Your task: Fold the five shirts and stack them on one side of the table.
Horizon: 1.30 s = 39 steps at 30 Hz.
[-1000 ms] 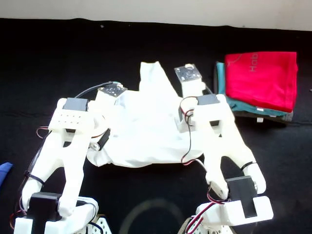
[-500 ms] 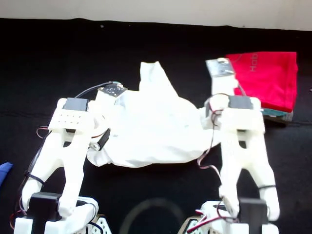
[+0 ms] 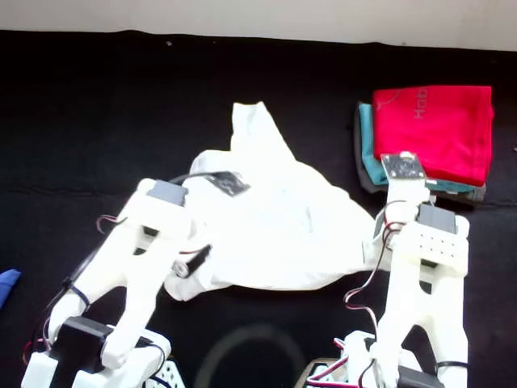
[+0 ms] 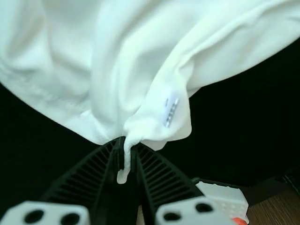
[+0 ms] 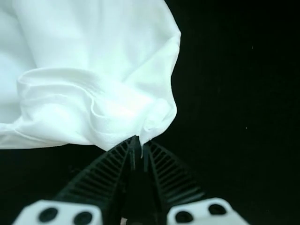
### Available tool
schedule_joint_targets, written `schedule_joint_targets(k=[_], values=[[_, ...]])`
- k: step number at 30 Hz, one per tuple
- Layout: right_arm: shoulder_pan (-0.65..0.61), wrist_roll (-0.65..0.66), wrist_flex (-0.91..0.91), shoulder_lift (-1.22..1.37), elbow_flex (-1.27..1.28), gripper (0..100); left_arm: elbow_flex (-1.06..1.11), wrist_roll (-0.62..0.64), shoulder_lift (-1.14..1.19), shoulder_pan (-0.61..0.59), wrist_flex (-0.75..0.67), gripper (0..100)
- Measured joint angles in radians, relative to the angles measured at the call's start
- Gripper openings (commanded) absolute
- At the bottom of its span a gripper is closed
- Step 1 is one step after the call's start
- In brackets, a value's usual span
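A white shirt (image 3: 275,218) lies crumpled in the middle of the black table (image 3: 97,105). The left arm (image 3: 153,218) stands over its left side and the right arm (image 3: 424,238) is at its right corner. My left gripper (image 4: 124,161) is shut on a bunched fold of the white shirt (image 4: 117,56) near a small label. A thin edge of the white shirt (image 5: 84,75) is pinched in my right gripper (image 5: 138,152), which is shut. A stack of folded shirts with a red shirt (image 3: 432,129) on top sits at the far right.
A teal shirt (image 3: 368,153) and a darker one show under the red one. A bit of blue cloth (image 3: 6,283) pokes in at the left edge. Bare black table lies along the far side and far left.
The right arm swung out to the right and then drew back toward the near edge, stretching the white shirt rightward. The left arm shifted right and nearer, over the shirt's left part.
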Motion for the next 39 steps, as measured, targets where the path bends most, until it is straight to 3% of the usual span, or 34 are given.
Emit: schedule_joint_targets(k=[10,15,19,26,33,39], values=[[0.124,0.169,0.17,-0.101,0.008,12.2,0.011,0.0,0.0,0.04,0.0,1],[0.196,0.181,0.242,-0.193,-0.048,17.8,0.011,0.0,0.0,0.04,0.0,1],[0.166,0.044,0.253,-0.238,-0.114,18.0,0.011,0.0,0.0,0.04,0.0,1],[-0.063,-0.17,0.083,-0.241,-0.071,18.0,0.011,0.0,0.0,0.04,0.0,1],[-0.089,-0.21,-0.236,-0.241,0.199,17.8,0.011,0.0,0.0,0.04,0.0,1],[-0.086,-0.21,-0.181,-0.252,0.307,17.8,0.011,0.0,0.0,0.04,0.0,1]])
